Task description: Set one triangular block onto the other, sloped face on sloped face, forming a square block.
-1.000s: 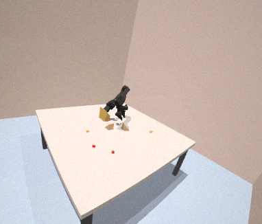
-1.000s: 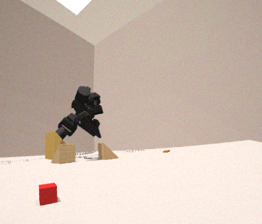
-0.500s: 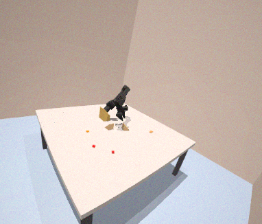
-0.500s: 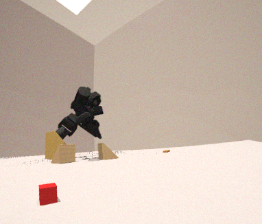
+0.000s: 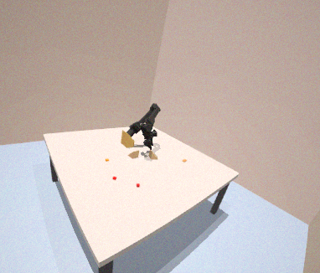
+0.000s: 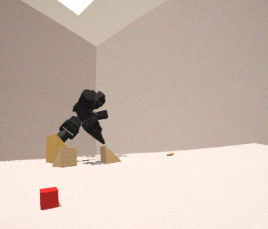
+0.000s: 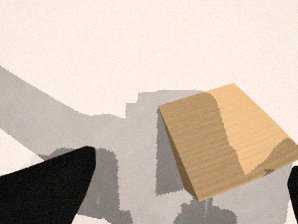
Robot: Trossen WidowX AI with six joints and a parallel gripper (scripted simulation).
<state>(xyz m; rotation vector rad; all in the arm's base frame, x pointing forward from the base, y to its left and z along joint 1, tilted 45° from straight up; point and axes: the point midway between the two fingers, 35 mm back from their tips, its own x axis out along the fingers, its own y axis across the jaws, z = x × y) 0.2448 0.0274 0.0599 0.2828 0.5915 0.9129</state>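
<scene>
Two wooden triangular blocks lie apart on the white table [image 5: 146,201] [image 6: 178,190]. One triangular block [image 5: 153,155] [image 6: 109,155] [image 7: 225,137] rests with its sloped face up, and it fills the right of the wrist view. The other triangular block [image 5: 134,154] [image 6: 66,156] sits a short way to its left. My gripper [image 5: 148,146] [image 6: 100,138] [image 7: 192,162] is open and empty. It hovers a little above the first block and points down at it. The fingers stand wide on either side, touching nothing.
A taller yellow block [image 5: 127,139] [image 6: 52,147] stands at the arm's base behind the wedges. Two small red cubes [image 5: 114,177] [image 5: 137,184] lie nearer the front, one of them in the exterior view [image 6: 49,197]. Small orange pieces [image 5: 107,159] [image 5: 184,160] [image 6: 170,154] lie to either side.
</scene>
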